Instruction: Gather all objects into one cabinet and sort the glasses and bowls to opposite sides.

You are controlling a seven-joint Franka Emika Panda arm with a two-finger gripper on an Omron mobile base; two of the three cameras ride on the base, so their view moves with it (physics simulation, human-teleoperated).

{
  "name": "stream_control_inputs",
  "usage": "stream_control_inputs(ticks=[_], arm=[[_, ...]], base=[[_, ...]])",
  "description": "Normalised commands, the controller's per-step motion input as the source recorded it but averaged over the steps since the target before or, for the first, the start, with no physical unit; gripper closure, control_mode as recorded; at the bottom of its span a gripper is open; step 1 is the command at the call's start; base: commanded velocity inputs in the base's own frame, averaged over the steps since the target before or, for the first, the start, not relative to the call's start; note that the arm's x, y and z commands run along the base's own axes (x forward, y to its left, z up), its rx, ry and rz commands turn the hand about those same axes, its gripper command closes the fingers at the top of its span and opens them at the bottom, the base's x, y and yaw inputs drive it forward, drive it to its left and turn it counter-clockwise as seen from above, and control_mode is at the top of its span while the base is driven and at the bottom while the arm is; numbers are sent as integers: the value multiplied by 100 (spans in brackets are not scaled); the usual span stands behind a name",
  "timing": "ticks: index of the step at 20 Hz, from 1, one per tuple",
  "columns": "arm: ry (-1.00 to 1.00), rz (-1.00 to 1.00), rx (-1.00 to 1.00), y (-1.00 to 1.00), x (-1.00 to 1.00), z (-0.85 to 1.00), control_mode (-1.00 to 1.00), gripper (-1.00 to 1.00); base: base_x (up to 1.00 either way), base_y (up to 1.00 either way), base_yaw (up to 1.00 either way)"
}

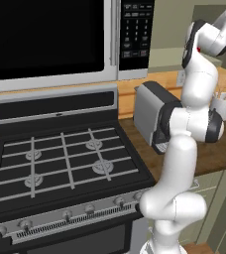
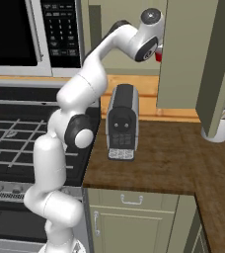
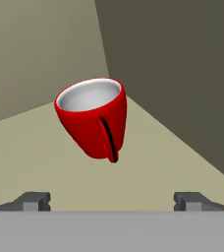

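Note:
In the hand view a red cup [image 3: 92, 118] with a white inside and a small handle stands on the cabinet's shelf [image 3: 153, 152], close to where two inner walls meet. It looks tilted in this rolled view. My gripper [image 3: 113, 201] is open just short of the cup, with its fingertips [image 3: 35, 201] wide apart and nothing between them. From the right base view the arm reaches up into the olive-beige wall cabinet [image 2: 183, 49], whose door [image 2: 218, 69] stands open. The bowls are out of view.
A grey coffee machine [image 2: 123, 121] stands on the wooden counter [image 2: 173, 158] below the cabinet. A white utensil crock [image 2: 218, 131] sits by the open door. The gas stove [image 1: 60, 163] and the microwave [image 1: 50, 39] lie to the left.

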Motion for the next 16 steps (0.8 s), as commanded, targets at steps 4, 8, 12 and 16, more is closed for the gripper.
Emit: stream_control_inputs(ticks=[4,8,12,16], arm=[[-10,0,0,-8,4,-15,-100,-100],[-6,0,0,-2,0,-2,-100,-100],[0,0,0,-1,17,0,-100,-100],[0,0,1,-4,19,0,-100,-100]], base=[[0,0,0],[0,0,0],[0,0,0],[0,0,0]])
